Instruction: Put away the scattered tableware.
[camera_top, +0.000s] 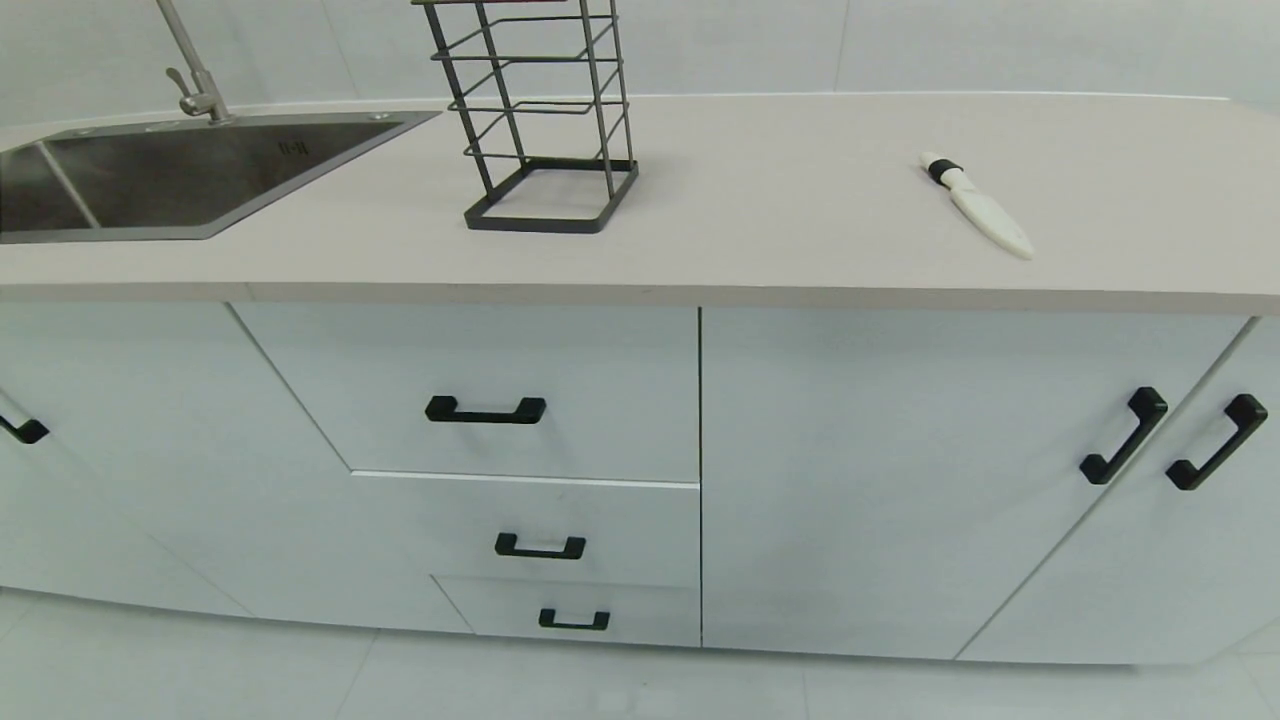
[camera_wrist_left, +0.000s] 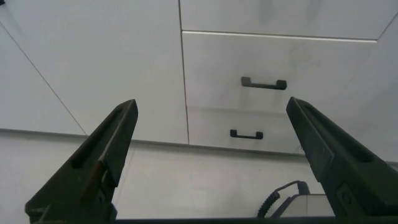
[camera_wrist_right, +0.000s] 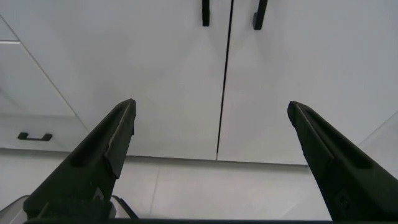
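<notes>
A white knife with a black band near its handle end lies on the pale countertop at the right. A black wire rack stands empty on the counter left of centre. My left gripper hangs low in front of the drawers, open, nothing between its fingers. My right gripper is open too, facing the cabinet doors near the floor, holding nothing.
A steel sink with a faucet is set into the counter at the far left. Below are three stacked drawers with black handles and cabinet doors with black handles. The floor is pale tile.
</notes>
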